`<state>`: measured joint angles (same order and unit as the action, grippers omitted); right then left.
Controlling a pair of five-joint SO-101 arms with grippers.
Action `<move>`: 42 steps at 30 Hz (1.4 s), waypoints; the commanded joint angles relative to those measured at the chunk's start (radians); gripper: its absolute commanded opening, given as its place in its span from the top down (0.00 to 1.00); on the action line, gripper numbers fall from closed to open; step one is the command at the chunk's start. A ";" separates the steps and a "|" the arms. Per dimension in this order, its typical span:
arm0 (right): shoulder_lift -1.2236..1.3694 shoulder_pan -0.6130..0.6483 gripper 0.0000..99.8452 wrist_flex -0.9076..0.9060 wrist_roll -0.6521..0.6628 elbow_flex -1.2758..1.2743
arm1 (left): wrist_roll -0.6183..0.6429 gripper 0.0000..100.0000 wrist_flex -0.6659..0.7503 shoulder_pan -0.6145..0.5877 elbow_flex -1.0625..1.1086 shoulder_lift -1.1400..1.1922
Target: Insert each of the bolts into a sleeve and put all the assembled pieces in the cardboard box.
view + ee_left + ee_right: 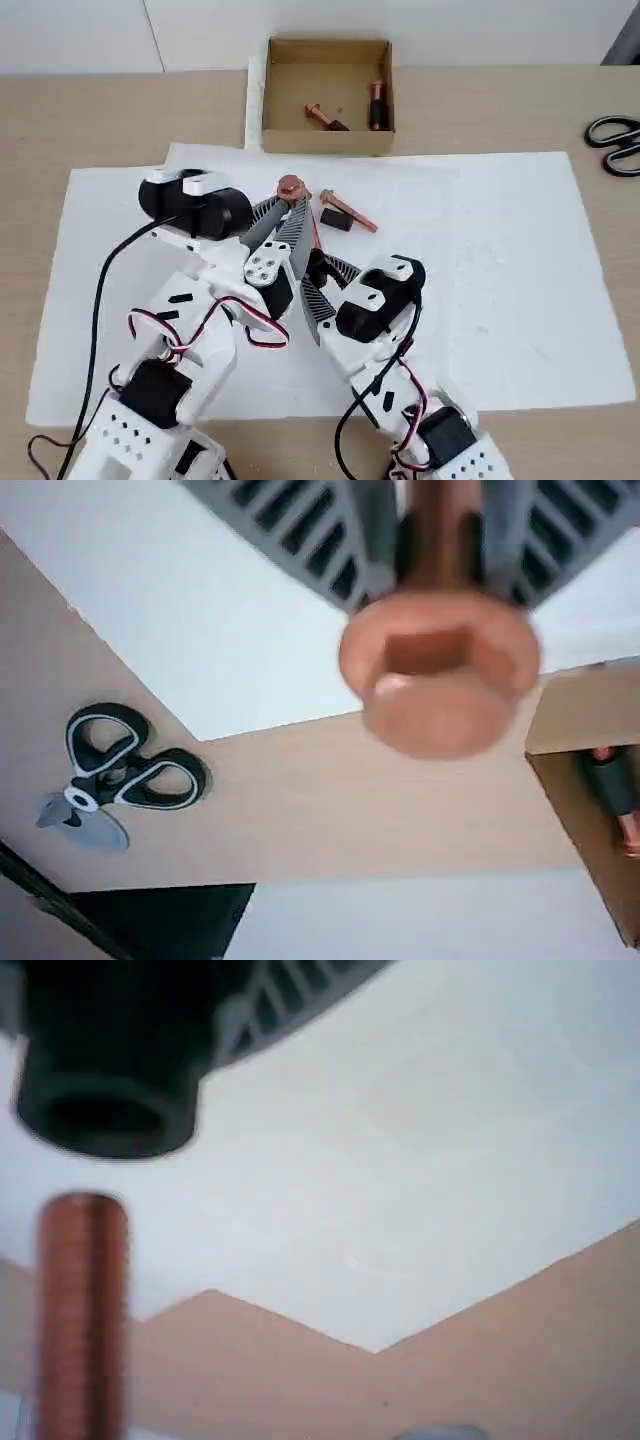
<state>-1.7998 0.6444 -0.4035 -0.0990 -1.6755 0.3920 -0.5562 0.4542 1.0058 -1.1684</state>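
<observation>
**Insertion step.** The bolt (435, 670) is clamped by the left tool (290, 203) at the centre of the high view. The sleeve (105, 1090) is gripped by the right tool (322, 275) just below it. The thread end and the bore are seen apart and offset, so alignment and then an axial push are judged necessary. Two finished pieces (376, 104) lie in the box (328, 140) at top centre, and a loose bolt and a separate sleeve lie on the sheet (500, 260).

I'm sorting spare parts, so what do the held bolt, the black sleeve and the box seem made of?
The bolt: likely copper-coloured metal, from its reddish sheen and fine threads. The sleeve: matte black, probably plastic or rubber; the look leaves it open. The box: plain brown cardboard, matte, with folded walls.
</observation>
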 commanded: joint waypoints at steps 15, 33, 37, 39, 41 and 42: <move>-0.013 0.005 1.00 0.019 -0.008 -0.008 | -0.009 0.99 -0.032 0.051 -0.039 0.006; -0.013 0.004 1.00 0.019 -0.008 -0.008 | -0.058 0.99 -0.163 0.071 -0.039 0.000; -0.013 0.004 1.00 0.019 -0.006 -0.008 | -0.058 0.99 -0.196 0.094 -0.041 0.000; -0.013 0.004 1.00 0.019 -0.005 -0.008 | -0.057 0.99 -0.196 0.095 -0.039 0.000; -0.013 0.004 1.00 0.019 -0.005 -0.008 | -0.058 0.99 -0.198 0.095 -0.038 0.000; -0.013 0.004 1.00 0.019 -0.005 -0.008 | -0.058 0.99 -0.199 0.095 -0.038 0.000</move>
<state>-1.7998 0.6444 -0.4035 -0.0990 -1.6755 0.3353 -0.7511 0.5355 1.0058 -1.1638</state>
